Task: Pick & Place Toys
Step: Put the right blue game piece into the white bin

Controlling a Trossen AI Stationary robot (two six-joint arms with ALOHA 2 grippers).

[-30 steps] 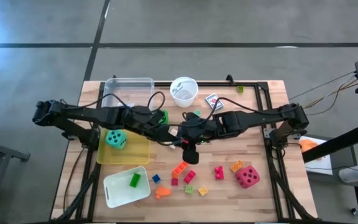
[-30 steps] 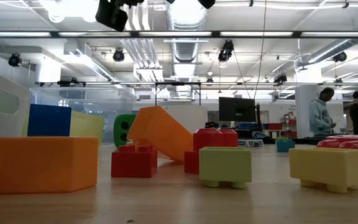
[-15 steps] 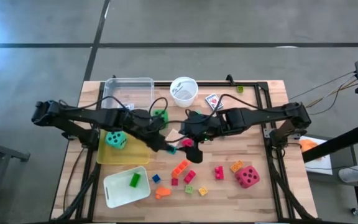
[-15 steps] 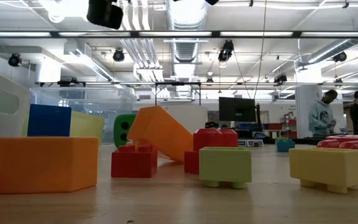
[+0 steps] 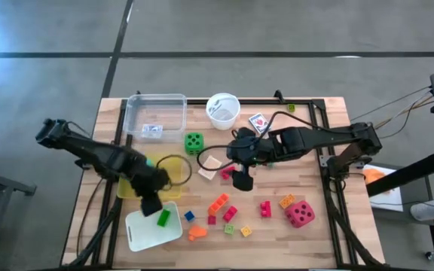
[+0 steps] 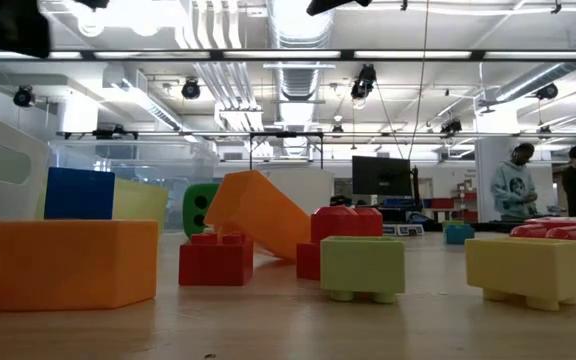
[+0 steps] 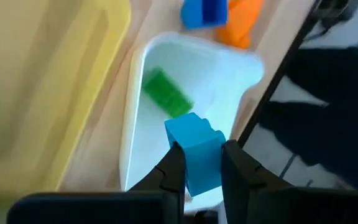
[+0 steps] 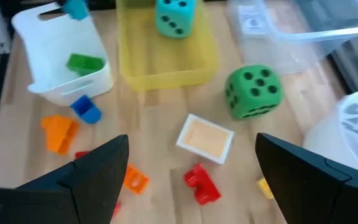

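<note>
Over white tray [image 7: 135, 134]: left gripper [image 7: 196, 163] clamped on blue block [image 7: 196, 149], green block [image 7: 166, 101] already inside. Right gripper [image 8: 188, 180] spread wide, empty, mid-table. Teal die [image 5: 143, 167] in yellow tray [image 5: 130, 188]; green die [image 5: 194, 141], red die [image 5: 301, 214], many blocks left.

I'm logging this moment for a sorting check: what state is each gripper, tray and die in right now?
left gripper: shut on a teal block, above the white tray.
right gripper: open, empty, above mid-table.
white tray: holds one green block.
yellow tray: holds the teal die.
clear tray: holds a small card pack.
green die: loose on the table.
red die: loose on the table.
</note>
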